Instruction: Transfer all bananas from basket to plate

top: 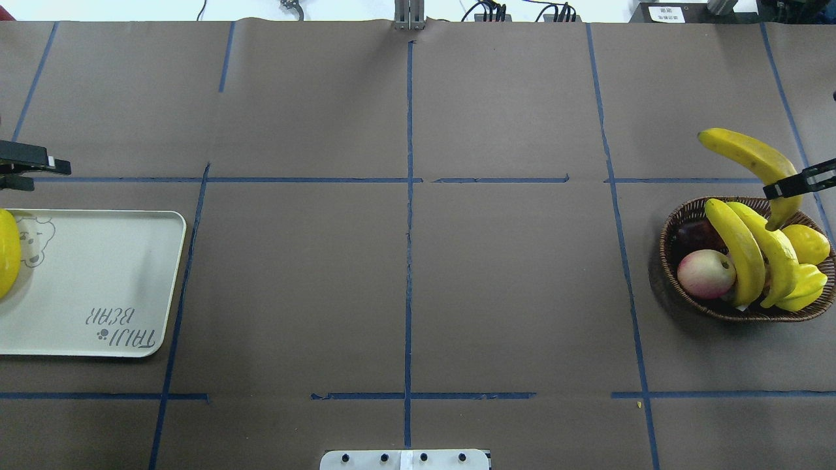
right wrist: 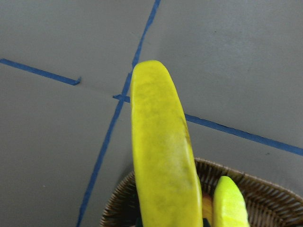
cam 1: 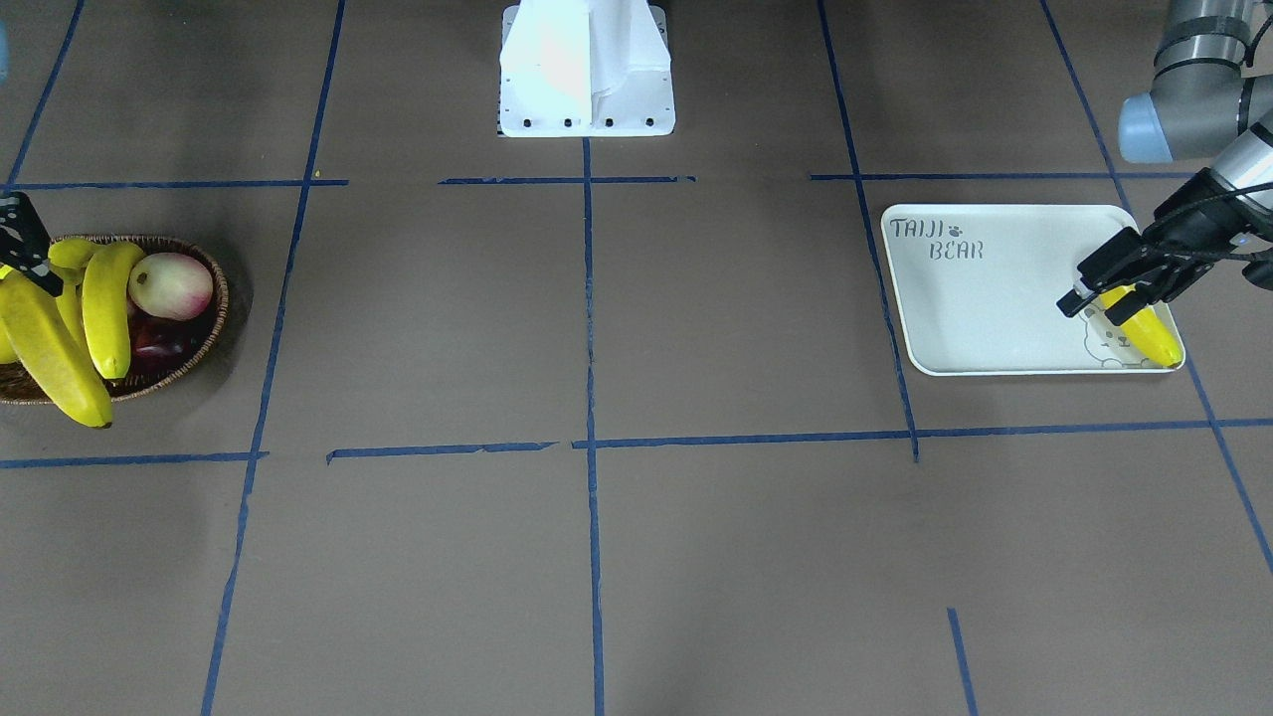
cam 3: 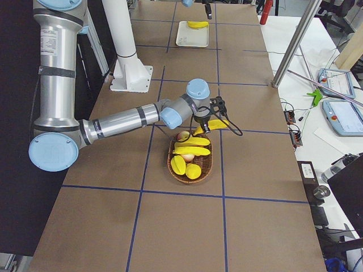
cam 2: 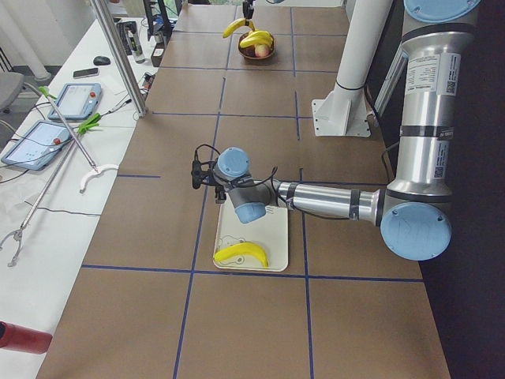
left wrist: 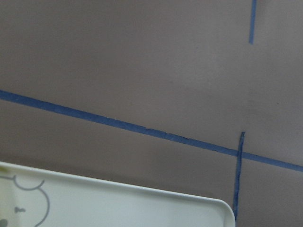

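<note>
over the wicker basket [top: 673, 225] at the desk [top: 294, 294] right end, right hand [top: 780, 188] clamped on a raised banana [top: 744, 153], two more bananas [top: 741, 251] lying in the basket, one banana [top: 6, 258] on the white plate [top: 98, 274], left hand [top: 46, 175] spread open, empty, above the plate's far edge

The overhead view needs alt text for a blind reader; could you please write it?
The right hand holds a banana above a basket at the right edge, where two more bananas lie among other fruit. At the left, one banana lies on a white tray.
</note>
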`<state>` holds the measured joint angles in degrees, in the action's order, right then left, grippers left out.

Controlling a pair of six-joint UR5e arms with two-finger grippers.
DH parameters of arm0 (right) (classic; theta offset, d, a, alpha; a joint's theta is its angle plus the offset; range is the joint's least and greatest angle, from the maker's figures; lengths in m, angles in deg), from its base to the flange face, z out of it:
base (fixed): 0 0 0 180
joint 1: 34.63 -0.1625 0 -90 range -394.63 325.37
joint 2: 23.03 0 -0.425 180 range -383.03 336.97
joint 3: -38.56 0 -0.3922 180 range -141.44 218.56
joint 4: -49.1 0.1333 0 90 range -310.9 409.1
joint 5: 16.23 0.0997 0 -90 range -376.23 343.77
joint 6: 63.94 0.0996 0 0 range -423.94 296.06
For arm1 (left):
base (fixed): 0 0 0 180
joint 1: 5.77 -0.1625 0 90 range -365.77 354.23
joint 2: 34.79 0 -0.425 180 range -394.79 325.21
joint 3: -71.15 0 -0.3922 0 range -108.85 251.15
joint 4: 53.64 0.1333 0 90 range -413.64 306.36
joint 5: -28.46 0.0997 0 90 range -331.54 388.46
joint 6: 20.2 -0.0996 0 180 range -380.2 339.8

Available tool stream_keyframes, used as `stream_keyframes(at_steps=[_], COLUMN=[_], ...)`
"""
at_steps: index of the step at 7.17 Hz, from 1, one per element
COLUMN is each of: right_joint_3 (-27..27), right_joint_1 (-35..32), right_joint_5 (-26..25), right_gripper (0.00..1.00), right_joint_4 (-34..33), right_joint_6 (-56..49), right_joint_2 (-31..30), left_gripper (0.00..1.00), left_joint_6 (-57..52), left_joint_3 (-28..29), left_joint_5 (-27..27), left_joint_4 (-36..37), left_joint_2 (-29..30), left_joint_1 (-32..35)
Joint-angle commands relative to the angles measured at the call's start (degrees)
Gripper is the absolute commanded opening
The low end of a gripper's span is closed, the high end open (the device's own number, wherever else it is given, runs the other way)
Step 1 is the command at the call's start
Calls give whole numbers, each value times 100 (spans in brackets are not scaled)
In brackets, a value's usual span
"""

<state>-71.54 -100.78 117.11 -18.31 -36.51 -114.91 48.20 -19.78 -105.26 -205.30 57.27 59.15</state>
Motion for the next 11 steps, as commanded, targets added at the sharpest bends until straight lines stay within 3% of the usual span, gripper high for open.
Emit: stream_keyframes(at_steps=[1, 3, 5, 6, 7, 8, 11], right_joint_3=[6, 102, 102, 111, 190, 286, 428], right_joint_1=[548, 1258, 2032, 2331, 2865, 3245, 3485], right_joint_5=[17, -297, -1201, -1509, -2304, -2877, -3058], right_gripper=[0, 0, 0, 0, 0, 0, 0], right_joint_4=[314, 1401, 2202, 2232, 2137, 2127, 1768], right_joint_6=[1276, 3006, 4317, 4819, 5094, 5097, 5210], right_joint_2=[581, 959, 1249, 1581, 2029, 2294, 2893], left_gripper=[100, 100, 100, 100, 100, 100, 100], left_joint_6=[958, 1867, 3418, 4314, 5245, 5428, 5430], left_joint_3=[-48, -336, -496, -496, -409, -356, -365], left_joint_5=[-22, -5, 48, 31, 40, 74, 986], left_joint_4=[-56, -39, 31, 31, 49, 232, 1365], left_joint_2=[513, 875, 1487, 1804, 2329, 2570, 3230], left_joint_1=[-443, -699, -1007, -1112, -1192, -1427, -2245])
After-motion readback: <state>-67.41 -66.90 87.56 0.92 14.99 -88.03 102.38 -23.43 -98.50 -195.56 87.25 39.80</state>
